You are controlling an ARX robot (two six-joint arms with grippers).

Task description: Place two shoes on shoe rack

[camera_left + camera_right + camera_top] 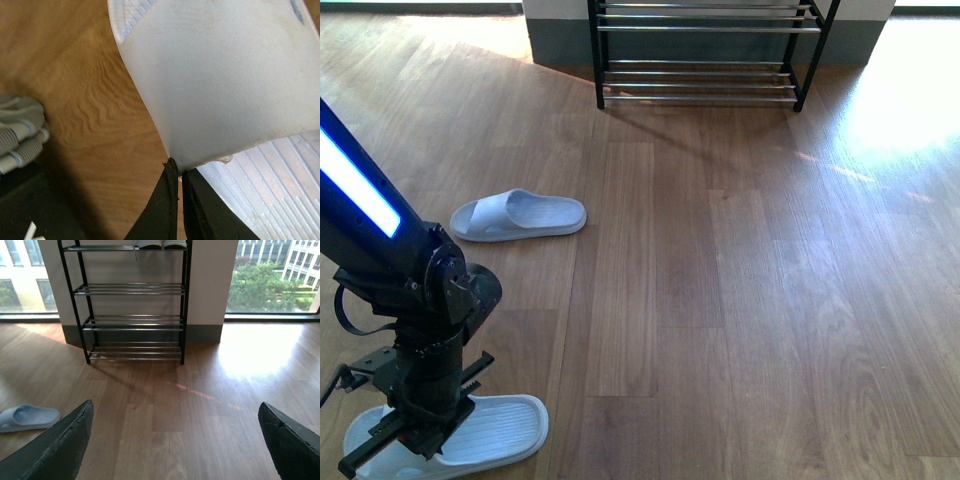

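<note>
**Left jaws on a sandal, sneakers up on the rack**

The shoe rack [700,72] stands at the far edge of the floor [740,300], against the wall. On its top tier, in the right wrist view, two white soles [150,244] poke in at the picture's edge. I take them for the sneakers, though little of them shows.

The left arm [430,300] hangs low over the near sandal [505,428] by the robot's left side. Its left jaws are drawn together to a thin slit, tips touching the edge of the strap [225,90]. A little rubber is caught between them.

That sandal lies crosswise, its long axis roughly parallel to the rack's bars, and the far sandal [518,215] lies the same way.

The right jaws are spread wide and empty, facing the rack [132,289] squarely.

From the left jaws the rack lies well ahead and off to the right. The left arm is plainly nearer to both sandals.
</note>
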